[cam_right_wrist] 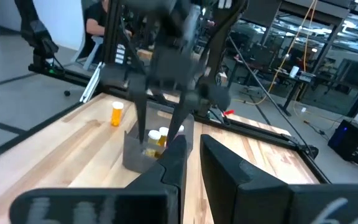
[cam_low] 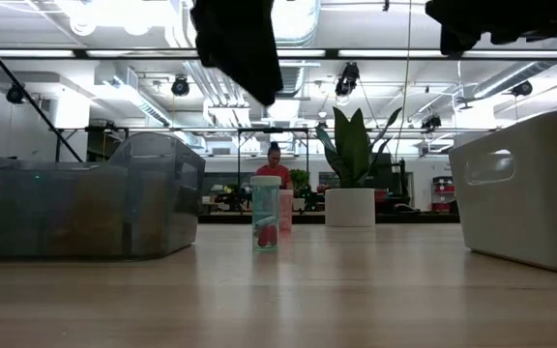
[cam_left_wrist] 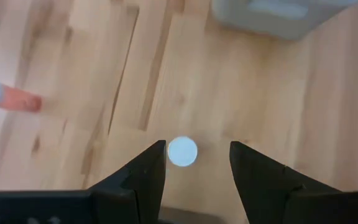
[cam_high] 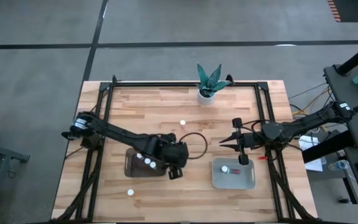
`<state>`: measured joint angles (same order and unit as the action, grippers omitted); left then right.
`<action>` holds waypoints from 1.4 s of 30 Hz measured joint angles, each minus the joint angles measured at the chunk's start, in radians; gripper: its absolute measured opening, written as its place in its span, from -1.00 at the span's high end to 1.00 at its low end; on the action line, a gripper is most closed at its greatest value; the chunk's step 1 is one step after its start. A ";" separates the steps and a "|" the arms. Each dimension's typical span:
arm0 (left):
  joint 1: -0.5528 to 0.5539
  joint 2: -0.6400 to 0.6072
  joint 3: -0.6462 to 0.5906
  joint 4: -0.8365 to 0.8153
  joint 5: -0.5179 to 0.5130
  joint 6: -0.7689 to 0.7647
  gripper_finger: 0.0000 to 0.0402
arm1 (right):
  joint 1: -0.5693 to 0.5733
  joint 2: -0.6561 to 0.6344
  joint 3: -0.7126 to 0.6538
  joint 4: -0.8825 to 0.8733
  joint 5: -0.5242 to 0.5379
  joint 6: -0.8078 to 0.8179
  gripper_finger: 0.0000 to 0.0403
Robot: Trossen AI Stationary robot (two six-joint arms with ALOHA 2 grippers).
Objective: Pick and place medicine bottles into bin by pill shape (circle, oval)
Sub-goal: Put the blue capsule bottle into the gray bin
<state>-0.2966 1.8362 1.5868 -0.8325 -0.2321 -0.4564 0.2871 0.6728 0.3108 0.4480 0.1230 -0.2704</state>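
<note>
Two bins on my wooden plank tabletop (cam_high: 166, 106): a dark smoky translucent bin (cam_high: 132, 167) under the left arm with a few white-capped bottles inside, and a pale grey-green opaque bin (cam_high: 244, 177) on the right holding one. My left gripper (cam_left_wrist: 196, 163) hangs above the wood just beside the dark bin, fingers (cam_left_wrist: 143, 174) apart, with a small cylindrical medicine bottle with a round white cap (cam_left_wrist: 182, 151) standing upright directly between them. More bottles stand loose, one mid-table (cam_high: 182, 122) and one near the front edge (cam_high: 130, 192). My right gripper (cam_high: 222, 142) waits over the tabletop near the grey-green bin, fingers nearly together, nothing held. I judge the bottle light, rigid, smooth plastic, easy to tip; best pinched across the body just under the cap, squarely.
</note>
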 joint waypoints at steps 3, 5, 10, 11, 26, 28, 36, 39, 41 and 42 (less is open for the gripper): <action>0.000 0.061 0.031 -0.037 0.000 -0.002 0.19 | 0.000 -0.022 -0.009 0.005 0.000 0.015 0.81; 0.000 0.092 0.045 -0.042 0.001 0.004 0.19 | 0.000 -0.033 -0.015 0.006 0.000 0.020 0.81; 0.000 0.125 0.047 -0.048 0.005 0.017 0.19 | 0.000 -0.042 -0.028 0.006 0.000 0.028 0.81; 0.001 0.126 0.045 -0.050 0.005 0.018 0.19 | 0.000 -0.042 -0.030 0.006 0.000 0.030 0.81; 0.002 0.133 0.019 -0.067 -0.010 0.052 0.04 | 0.000 -0.042 -0.031 0.006 0.001 0.037 0.81; 0.002 0.135 0.019 -0.065 -0.010 0.053 -0.06 | 0.000 -0.042 -0.031 0.006 0.001 0.036 0.81; 0.002 0.178 0.018 -0.055 -0.009 0.054 -0.26 | 0.000 -0.042 -0.031 0.005 0.001 0.035 0.81; 0.002 0.184 0.017 -0.048 -0.008 0.067 -0.26 | 0.000 -0.042 -0.031 0.003 0.001 0.035 0.81; 0.002 0.187 0.022 -0.023 -0.009 0.080 -0.26 | 0.000 -0.042 -0.031 -0.001 0.002 0.035 0.81; 0.002 0.187 0.022 -0.023 -0.008 0.091 -0.26 | 0.000 -0.041 -0.031 -0.001 0.002 0.034 0.81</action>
<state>-0.2947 2.0232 1.6085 -0.8555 -0.2405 -0.3658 0.2871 0.6315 0.2798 0.4470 0.1246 -0.2366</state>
